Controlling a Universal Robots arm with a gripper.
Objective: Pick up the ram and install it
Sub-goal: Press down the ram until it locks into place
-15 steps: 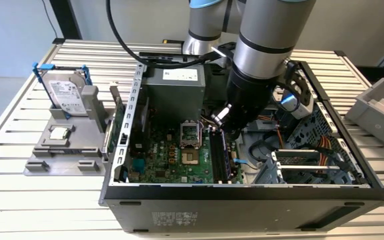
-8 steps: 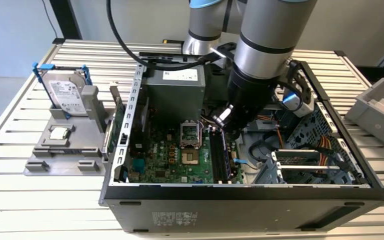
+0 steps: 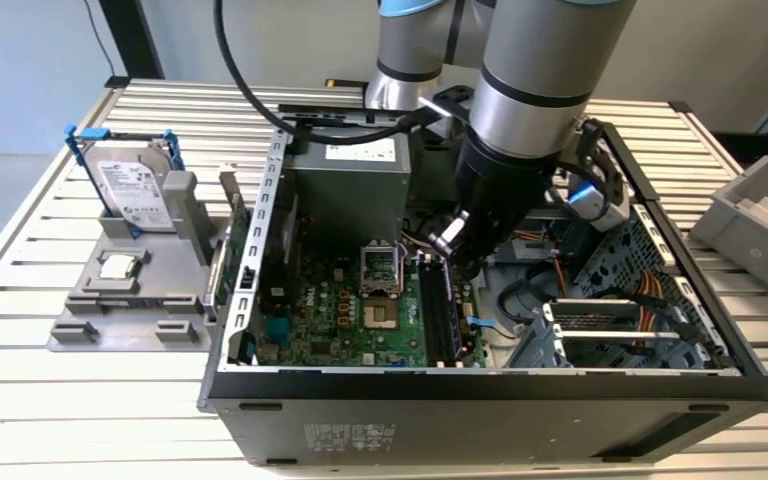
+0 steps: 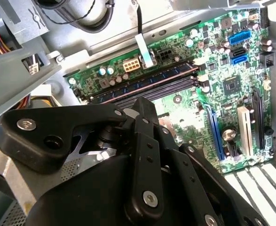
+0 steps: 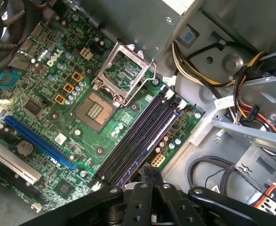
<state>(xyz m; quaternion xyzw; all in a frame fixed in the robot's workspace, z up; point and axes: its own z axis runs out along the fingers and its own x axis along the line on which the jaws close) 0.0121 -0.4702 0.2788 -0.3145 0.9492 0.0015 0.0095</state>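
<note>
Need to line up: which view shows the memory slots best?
First wrist view: the memory slots lie nearly unobstructed. In the second wrist view the pincer covers part; in the exterior view the arm overlaps them.

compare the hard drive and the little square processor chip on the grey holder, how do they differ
The hard drive is large and oblong; the processor chip is small and square. The hard drive stands on edge; the processor chip lies flat. Both are silver and sit in the grey holder.
</note>
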